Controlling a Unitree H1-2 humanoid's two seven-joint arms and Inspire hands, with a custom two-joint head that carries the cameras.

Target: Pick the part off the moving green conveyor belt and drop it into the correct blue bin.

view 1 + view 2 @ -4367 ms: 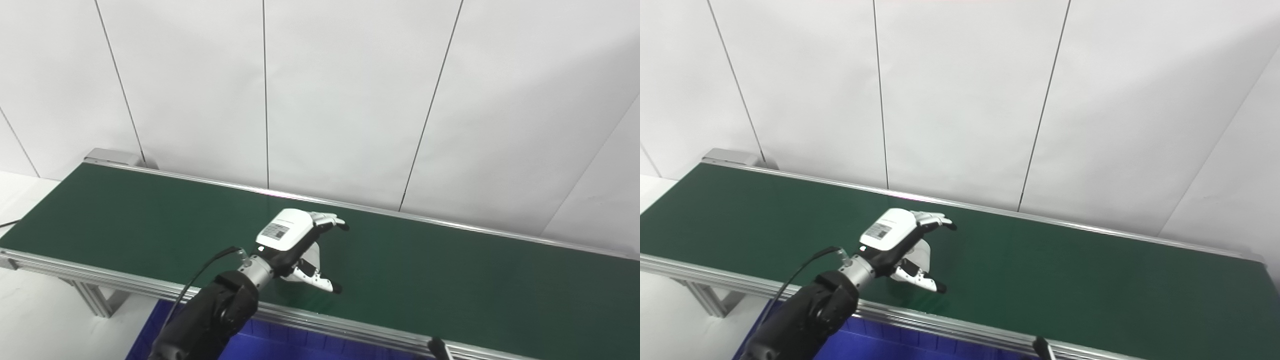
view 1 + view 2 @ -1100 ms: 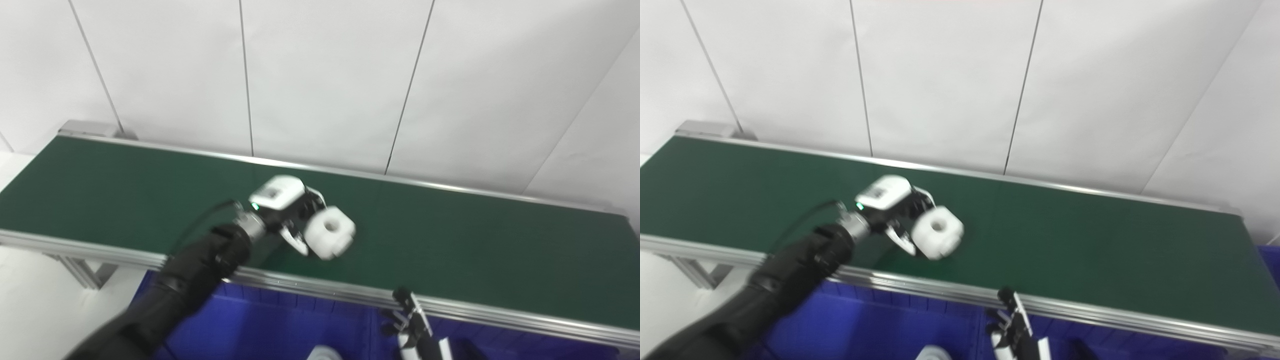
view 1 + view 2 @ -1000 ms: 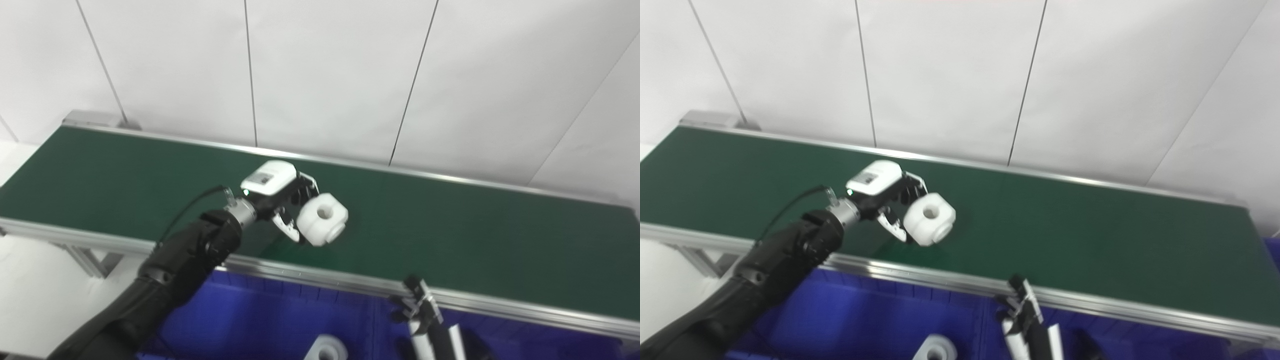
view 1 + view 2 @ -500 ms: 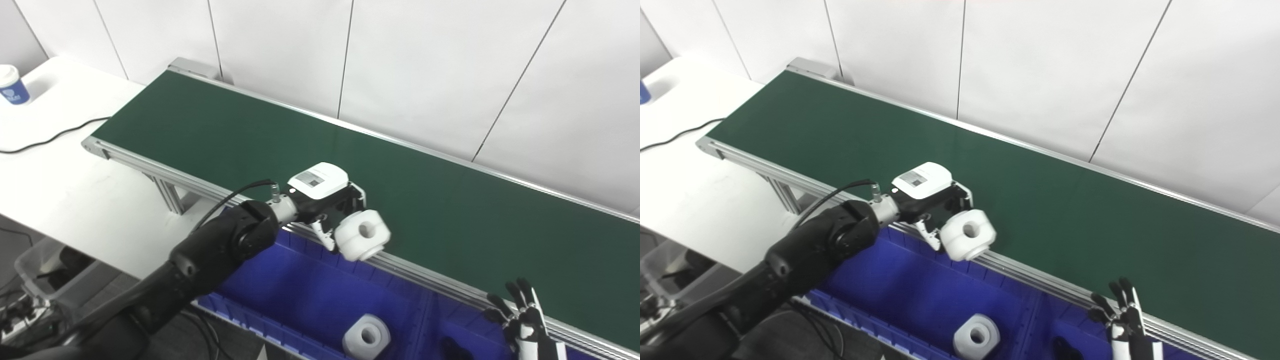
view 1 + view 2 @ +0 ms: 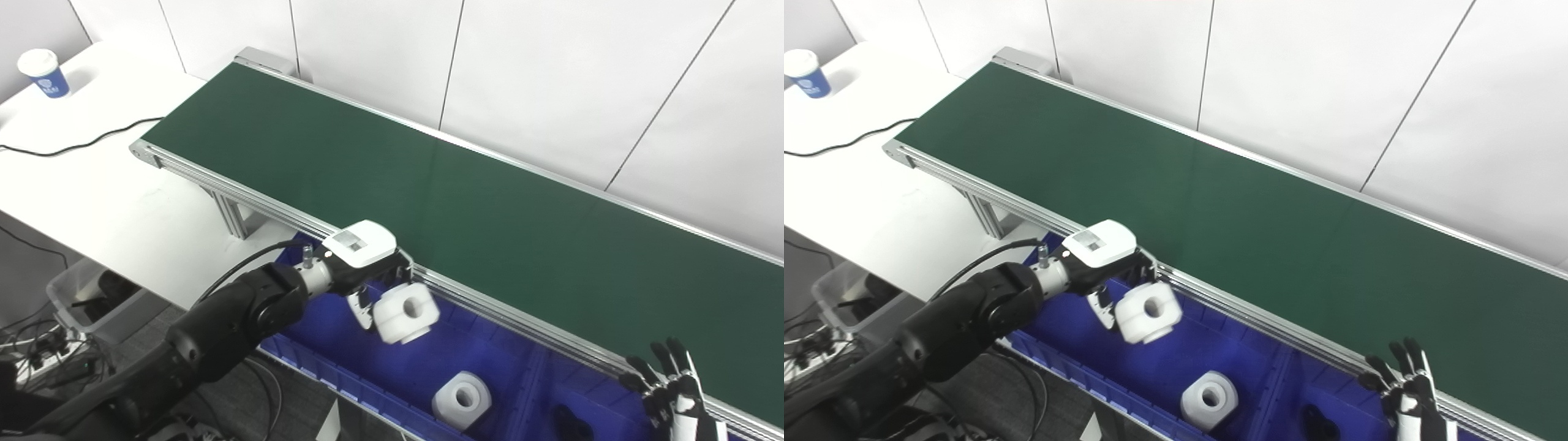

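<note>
My left hand (image 5: 361,254) is shut on a white round part with a centre hole (image 5: 405,312). It holds the part in the air above the left blue bin (image 5: 343,343), just in front of the near rail of the green conveyor belt (image 5: 429,184). The same part shows in the right eye view (image 5: 1146,313). My right hand (image 5: 677,392) is open with fingers spread at the bottom right, in front of the belt's near rail. The belt carries nothing.
A second white part (image 5: 462,399) lies in the left blue bin. A dark part (image 5: 566,422) lies in the neighbouring blue bin (image 5: 588,398). A white table (image 5: 92,177) stands at the left with a paper cup (image 5: 43,72) and a black cable (image 5: 79,144).
My left hand has carried the white part off the belt, over the near rail, and down above the left blue bin. The camera has tilted down and shifted.
</note>
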